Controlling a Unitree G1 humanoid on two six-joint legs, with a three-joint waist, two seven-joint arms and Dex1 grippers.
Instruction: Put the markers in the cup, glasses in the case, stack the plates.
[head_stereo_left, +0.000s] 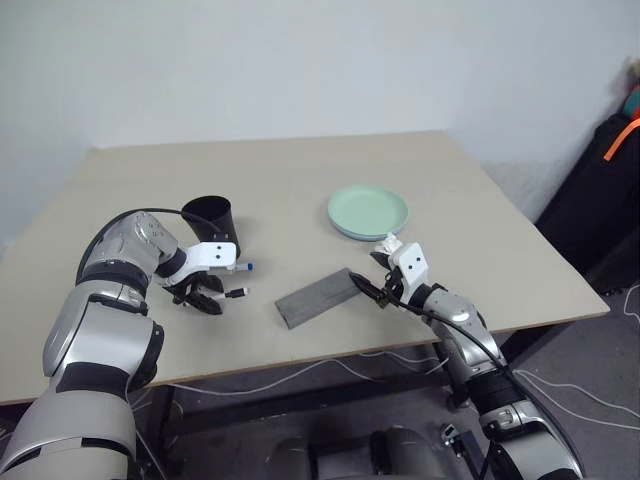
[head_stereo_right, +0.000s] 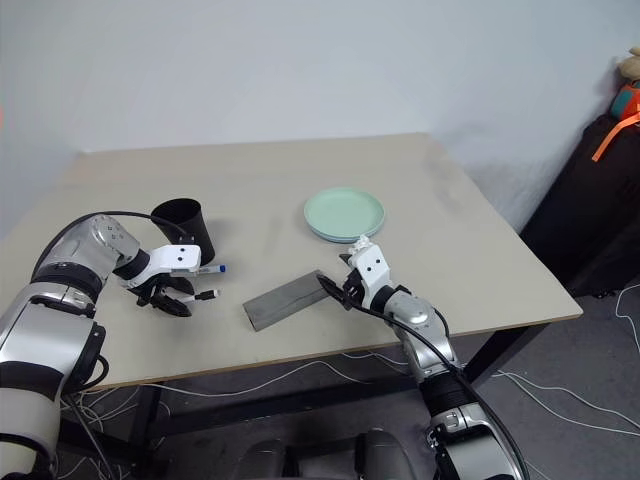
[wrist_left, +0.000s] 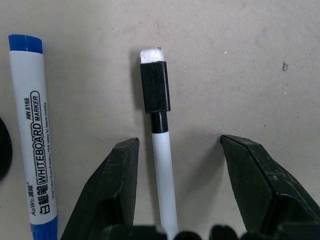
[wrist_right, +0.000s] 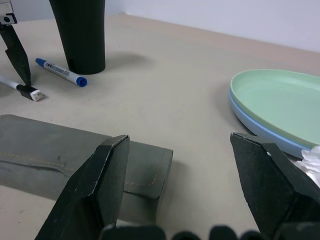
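Left wrist view: the left gripper (wrist_left: 172, 192) stands open astride a slim white marker with a black cap (wrist_left: 159, 135), lower centre; closing off-centre could roll it away. Right wrist view: the right gripper (wrist_right: 187, 180) gapes empty beside the grey rectangular case (wrist_right: 75, 160), lower left.

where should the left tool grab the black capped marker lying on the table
Grip the black-capped marker on its slim white barrel just behind the cap, coming straight down from above. It lies flat on the table, and the left tool already straddles the barrel with its fingers on either side. Closing across the narrow width should work; the blue-capped marker lies clear alongside.
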